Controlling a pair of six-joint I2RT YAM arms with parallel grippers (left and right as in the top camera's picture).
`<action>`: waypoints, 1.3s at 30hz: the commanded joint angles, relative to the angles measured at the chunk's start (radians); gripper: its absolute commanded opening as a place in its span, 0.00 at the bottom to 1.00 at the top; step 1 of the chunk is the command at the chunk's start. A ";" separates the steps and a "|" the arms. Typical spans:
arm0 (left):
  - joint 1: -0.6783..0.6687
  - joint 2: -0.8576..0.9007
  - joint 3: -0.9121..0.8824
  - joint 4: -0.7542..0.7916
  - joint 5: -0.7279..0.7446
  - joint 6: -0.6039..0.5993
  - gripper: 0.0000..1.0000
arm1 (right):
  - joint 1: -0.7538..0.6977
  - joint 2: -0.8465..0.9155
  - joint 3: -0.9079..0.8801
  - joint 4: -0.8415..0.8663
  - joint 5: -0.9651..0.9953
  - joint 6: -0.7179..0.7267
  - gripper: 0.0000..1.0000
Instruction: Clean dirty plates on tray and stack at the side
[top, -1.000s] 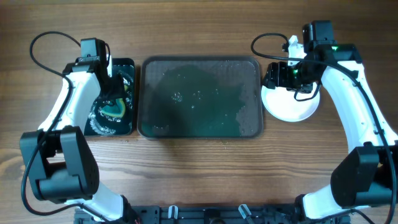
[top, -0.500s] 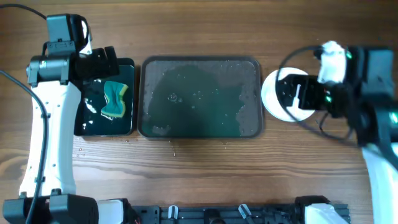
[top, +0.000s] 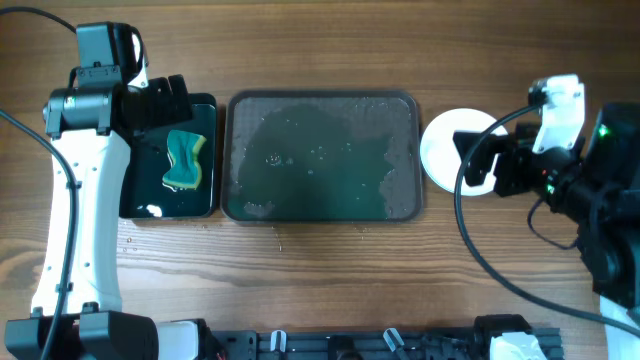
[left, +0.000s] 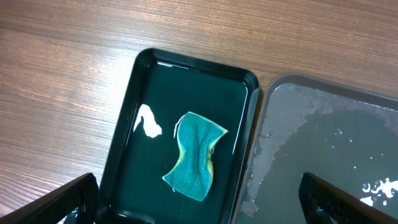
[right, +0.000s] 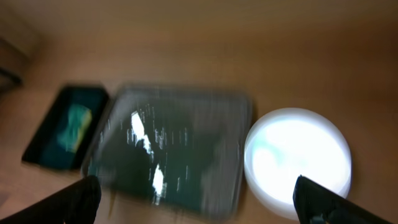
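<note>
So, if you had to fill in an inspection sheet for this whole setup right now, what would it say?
Surface: wooden table.
Job's things: tray wet, with no plates on it; white plates sit right of it, count cannot be told.
Clutter: black tub left of the tray, holding a sponge.
End effectors: left end effector open above the tub; right end effector open above the plates' right side; both empty.
Cables: black cable looping beside the right arm.
Surroundings: nothing seen.
</note>
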 joint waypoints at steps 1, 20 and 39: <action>-0.002 0.005 -0.002 0.000 0.005 -0.017 1.00 | 0.019 -0.148 -0.152 0.204 -0.013 -0.057 1.00; -0.002 0.005 -0.002 0.000 0.005 -0.017 1.00 | 0.066 -1.001 -1.389 1.148 0.203 0.051 1.00; -0.002 0.005 -0.002 0.000 0.005 -0.017 1.00 | 0.067 -0.985 -1.402 1.038 0.197 0.058 1.00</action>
